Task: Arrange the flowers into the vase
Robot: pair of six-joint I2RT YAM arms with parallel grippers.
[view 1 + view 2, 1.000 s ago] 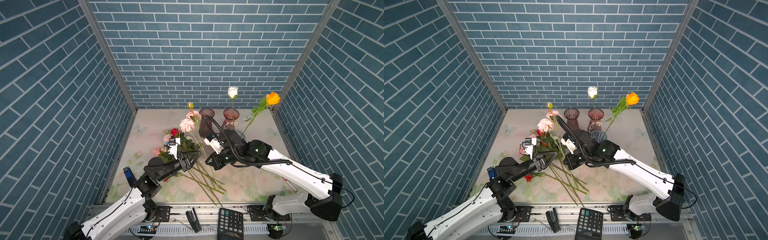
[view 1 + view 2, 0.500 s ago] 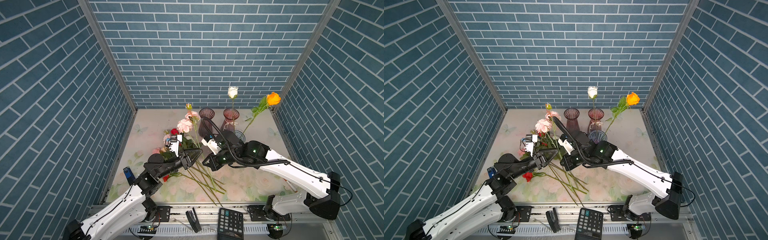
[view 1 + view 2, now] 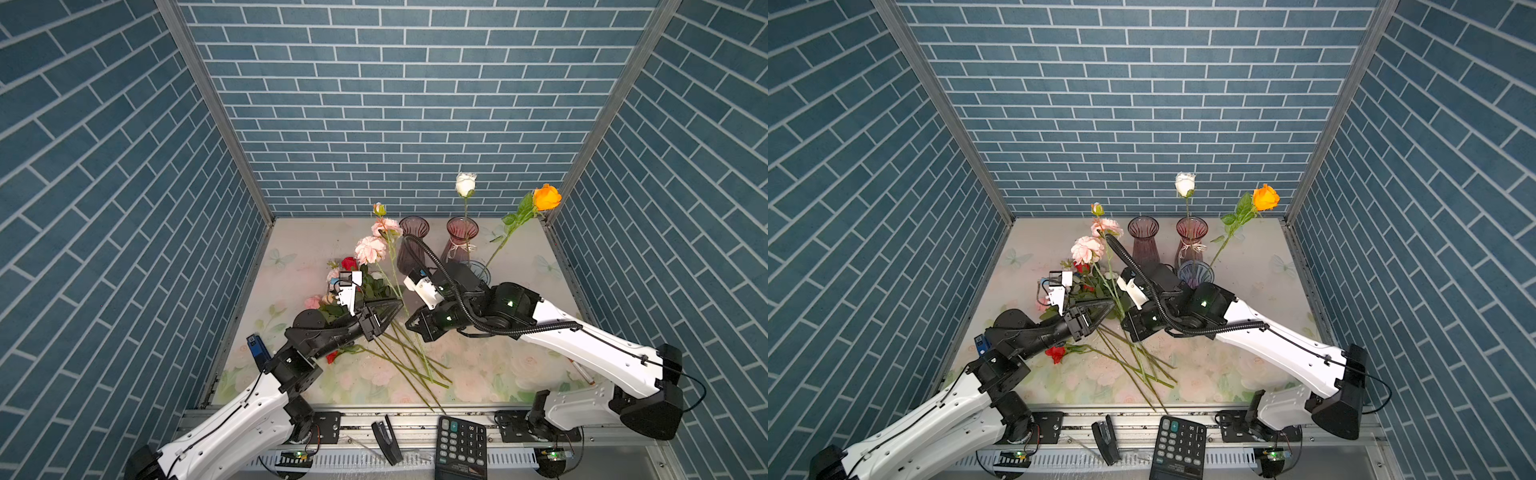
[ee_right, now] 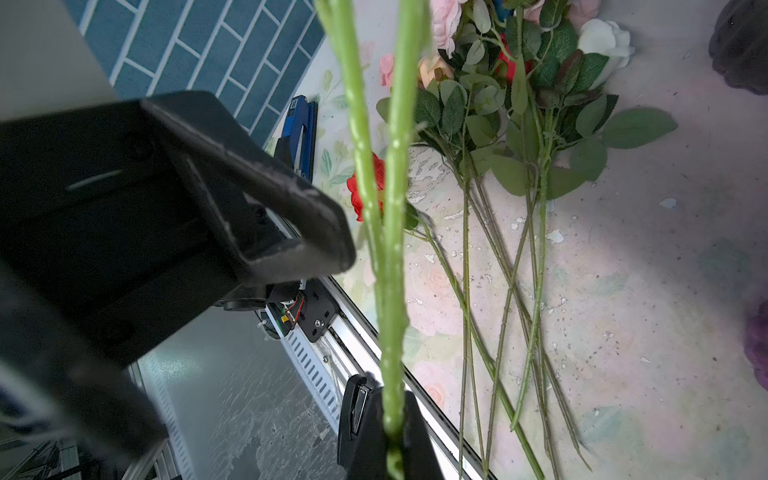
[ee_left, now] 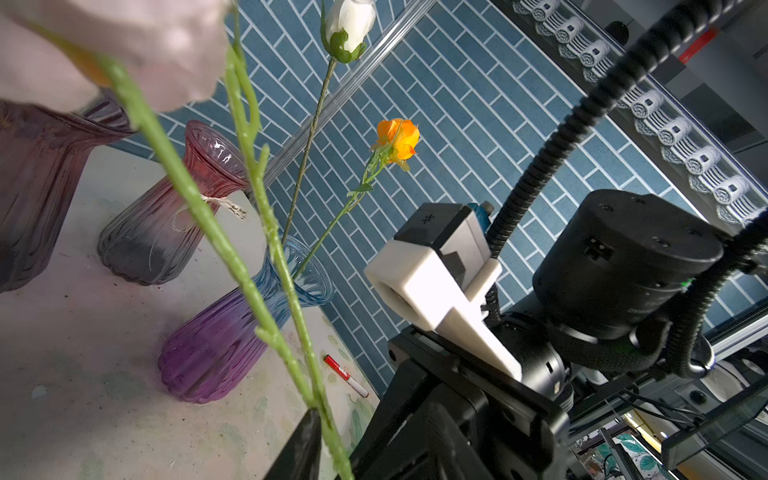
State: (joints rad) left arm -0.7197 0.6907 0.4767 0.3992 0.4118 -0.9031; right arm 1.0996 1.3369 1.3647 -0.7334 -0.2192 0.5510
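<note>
The fingers [image 4: 360, 428] of the right gripper [image 4: 388, 436] were clamped tight on the twin green stems [image 4: 392, 249] of the pink blooms [image 3: 370, 249], held raised above the table [image 3: 498, 365]. One finger [image 4: 299, 237] of the left gripper [image 3: 395, 306] sat right beside those stems. The gripper was part open, not gripping them. A white rose [image 3: 465, 184] and an orange rose [image 3: 546, 197] stood in the blue-purple vase [image 5: 232, 340], which was half hidden behind the right arm [image 3: 582, 345] in both top views. The other flowers [image 4: 540, 83] lay heaped on the table.

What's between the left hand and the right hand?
Two green stems of the pink flowers, gripped by the right hand; the right wrist view shows them beside the left hand.
</note>
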